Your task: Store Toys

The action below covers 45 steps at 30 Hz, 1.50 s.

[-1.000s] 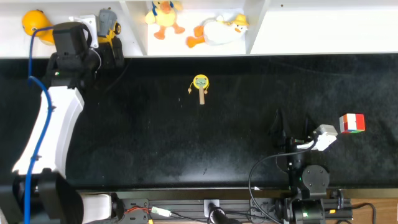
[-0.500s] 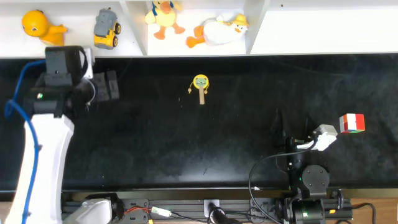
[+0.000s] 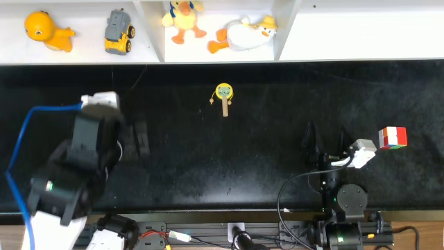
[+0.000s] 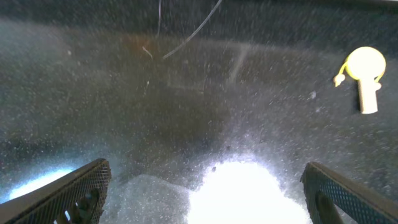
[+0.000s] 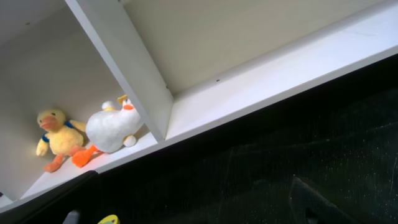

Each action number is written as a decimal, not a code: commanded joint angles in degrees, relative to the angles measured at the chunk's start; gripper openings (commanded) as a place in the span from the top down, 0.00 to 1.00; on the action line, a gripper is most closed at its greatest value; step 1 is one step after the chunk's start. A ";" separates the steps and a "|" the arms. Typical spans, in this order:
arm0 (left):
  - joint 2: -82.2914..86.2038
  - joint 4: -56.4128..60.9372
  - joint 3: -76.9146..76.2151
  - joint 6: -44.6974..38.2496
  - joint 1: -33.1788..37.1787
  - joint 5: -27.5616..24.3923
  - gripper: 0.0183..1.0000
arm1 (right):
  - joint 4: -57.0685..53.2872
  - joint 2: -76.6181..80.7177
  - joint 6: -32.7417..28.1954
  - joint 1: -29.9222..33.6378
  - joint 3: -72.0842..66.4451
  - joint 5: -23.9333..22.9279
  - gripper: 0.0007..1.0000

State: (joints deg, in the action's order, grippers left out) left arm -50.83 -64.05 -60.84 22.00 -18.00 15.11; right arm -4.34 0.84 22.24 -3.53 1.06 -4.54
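Note:
A yellow rattle toy [image 3: 224, 94] on a wooden stick lies on the black table [image 3: 208, 160], also seen in the left wrist view [image 4: 365, 68]. A coloured cube [image 3: 393, 137] sits at the right. My left gripper [image 3: 133, 139] hovers open over bare table at the left, well short of the rattle, nothing between its fingers [image 4: 74, 193]. My right gripper [image 3: 326, 139] stands open near the front right, left of the cube. On the white shelf [image 3: 222, 54] rest an orange duck [image 3: 45, 29], a toy truck [image 3: 118, 31], a yellow duck plush [image 3: 184, 17] and a white goose plush [image 3: 246, 33].
The shelf's dividers [image 3: 154, 28] split it into compartments; the right compartment [image 3: 361, 28] holds nothing. In the right wrist view the duck plush [image 5: 55, 138] and goose plush [image 5: 112, 129] sit behind a divider [image 5: 124, 68]. Cables run along the table's front edge.
My left arm has drawn back from the shelf's left compartment toward the table's front, leaving the toy truck on the shelf. The right arm has not moved.

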 commanded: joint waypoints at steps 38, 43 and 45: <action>42.91 54.97 55.25 -2.71 24.70 -6.45 0.00 | 0.31 -0.63 0.04 -0.48 -0.81 -0.37 0.00; 48.04 55.43 58.40 -3.56 24.70 -6.19 0.00 | 0.31 -0.61 0.04 -0.48 -0.81 -0.39 0.00; 48.85 55.84 58.53 -4.04 24.70 -5.73 0.00 | 0.31 -0.63 0.04 -0.48 -0.81 -0.37 0.00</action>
State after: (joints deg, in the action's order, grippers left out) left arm -3.86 -9.08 -2.92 19.42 6.44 9.39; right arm -4.32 0.84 22.24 -3.53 1.06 -4.54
